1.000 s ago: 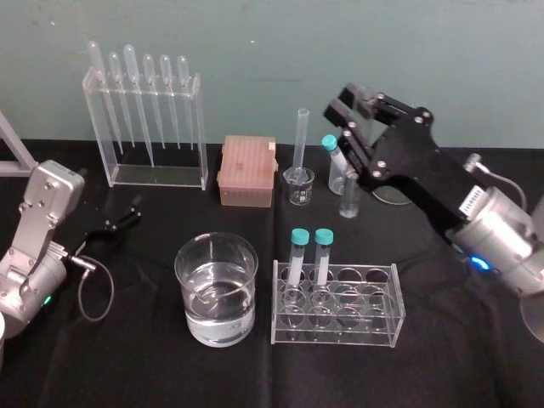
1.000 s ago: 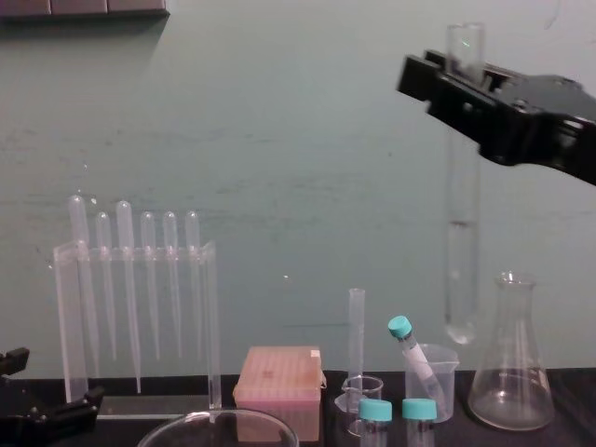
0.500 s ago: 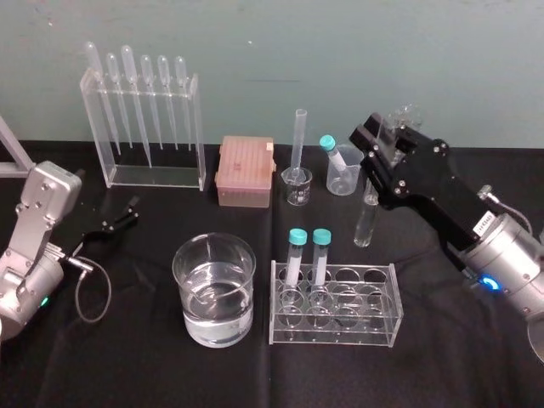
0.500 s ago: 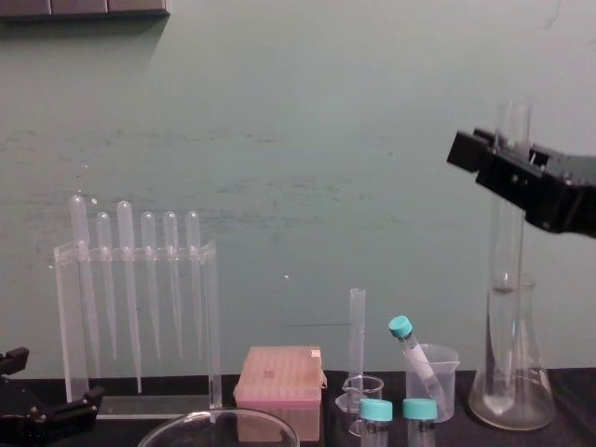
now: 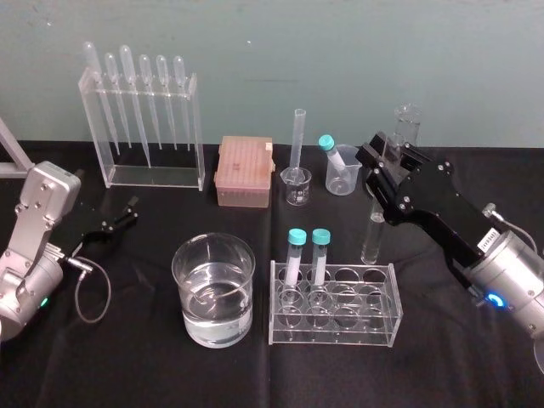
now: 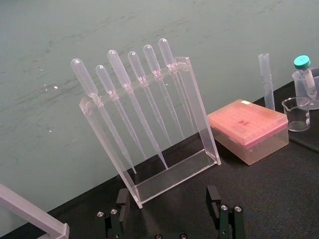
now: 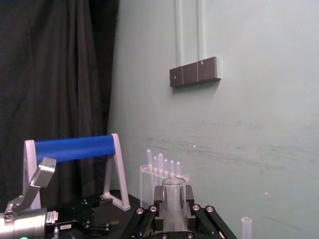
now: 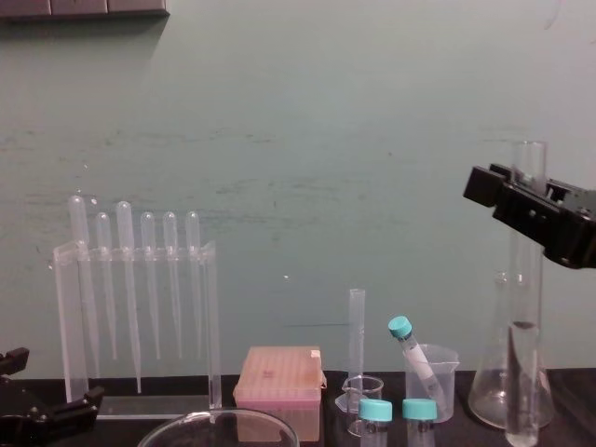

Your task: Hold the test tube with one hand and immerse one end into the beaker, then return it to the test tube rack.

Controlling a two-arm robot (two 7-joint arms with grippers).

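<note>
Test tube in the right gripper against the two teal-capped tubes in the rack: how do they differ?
The test tube has an open, uncapped mouth; the teal-capped tubes are closed. The test tube is clearly longer than the teal-capped tubes. The test tube is held by the right gripper, jaws shut on it, outside the rack; the teal-capped tubes stand in the rack's left end. All stand roughly upright.

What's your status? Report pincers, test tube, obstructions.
Left pincer open, parked at table's left. Right pincer shut on test tube, upright behind right end of rack. Beaker left of rack. Two capped tubes occupy rack's left holes.
</note>
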